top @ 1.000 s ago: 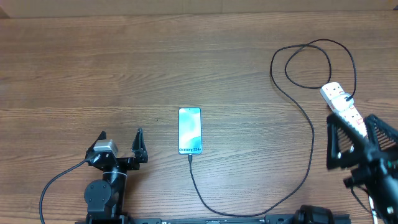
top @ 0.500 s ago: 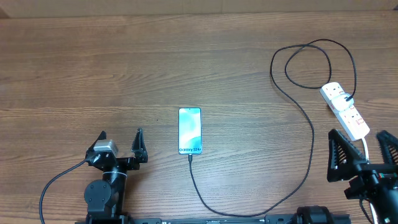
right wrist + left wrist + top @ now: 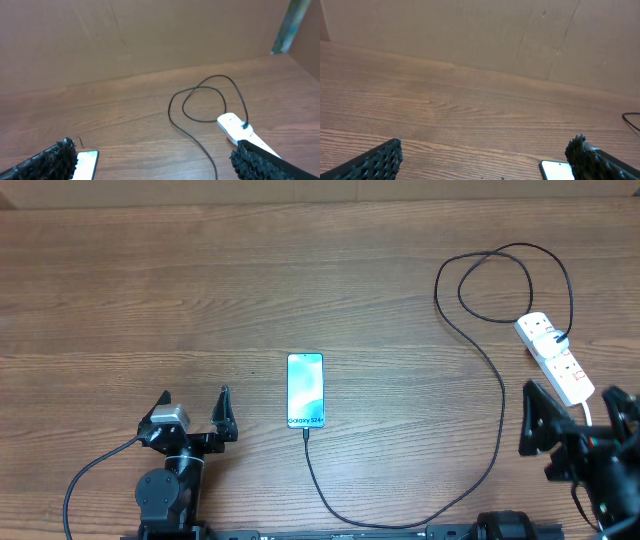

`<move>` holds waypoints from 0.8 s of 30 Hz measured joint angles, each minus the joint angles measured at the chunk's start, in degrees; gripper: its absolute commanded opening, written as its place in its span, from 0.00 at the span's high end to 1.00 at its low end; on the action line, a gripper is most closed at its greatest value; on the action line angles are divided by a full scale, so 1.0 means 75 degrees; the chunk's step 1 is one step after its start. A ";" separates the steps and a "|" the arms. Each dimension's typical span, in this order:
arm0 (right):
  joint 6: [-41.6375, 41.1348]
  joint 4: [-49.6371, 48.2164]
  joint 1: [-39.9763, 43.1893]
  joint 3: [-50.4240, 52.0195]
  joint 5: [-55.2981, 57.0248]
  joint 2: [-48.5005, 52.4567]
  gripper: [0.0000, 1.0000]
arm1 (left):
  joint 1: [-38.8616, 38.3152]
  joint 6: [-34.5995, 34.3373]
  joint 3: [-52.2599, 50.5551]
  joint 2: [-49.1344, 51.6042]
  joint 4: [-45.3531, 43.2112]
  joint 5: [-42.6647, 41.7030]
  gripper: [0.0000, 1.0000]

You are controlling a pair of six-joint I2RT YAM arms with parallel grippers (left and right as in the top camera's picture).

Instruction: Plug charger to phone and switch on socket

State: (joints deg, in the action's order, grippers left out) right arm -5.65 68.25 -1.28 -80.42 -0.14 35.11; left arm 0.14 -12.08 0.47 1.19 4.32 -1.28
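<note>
Since a second ago my right claw has drawn back off the socket toward the lower right corner of the overhead view, and the strip now lies uncovered. My left claw has not shifted. Both stand with their jaws wide apart and hold nothing.

The phone lies screen-up at centre frame. The charger meets its lower edge, sweeps along the bottom of the frame, climbs the right side, loops at upper right and ends in a white plug on the socket. I judge both ends already seated, so only the switch would remain. The red switches are too small for me to read. My left claw waits at lower left, near the phone. Nothing else is on the wooden table.

From my left wrist I see open jaws at the bottom corners, a corner of the phone at lower right, bare wood ahead, and a brown board wall behind.

From my right wrist the jaws are equally wide. The socket sits at right of centre, and the cable loop lies behind it at centre frame. I'd reach for the switches without snagging that loop.
</note>
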 measured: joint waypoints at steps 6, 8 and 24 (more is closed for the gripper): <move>0.0029 -0.1408 0.0000 0.1617 -0.0224 -0.0242 0.00 | 0.0000 0.0000 0.0000 0.0009 0.0006 0.0000 0.00; 0.0041 -0.2282 0.0000 0.2442 -0.0434 -0.0542 0.00 | 0.0000 0.0000 0.0000 0.0015 0.0006 0.0000 0.00; -0.0653 -0.8813 0.0000 0.8804 -0.0921 -0.3759 0.00 | 0.0000 0.0000 0.0000 0.0015 0.0006 0.0000 0.00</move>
State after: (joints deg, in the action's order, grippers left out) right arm -10.55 2.15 -1.28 -14.39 -7.05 6.92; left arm 0.14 -12.08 0.47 1.30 4.36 -1.28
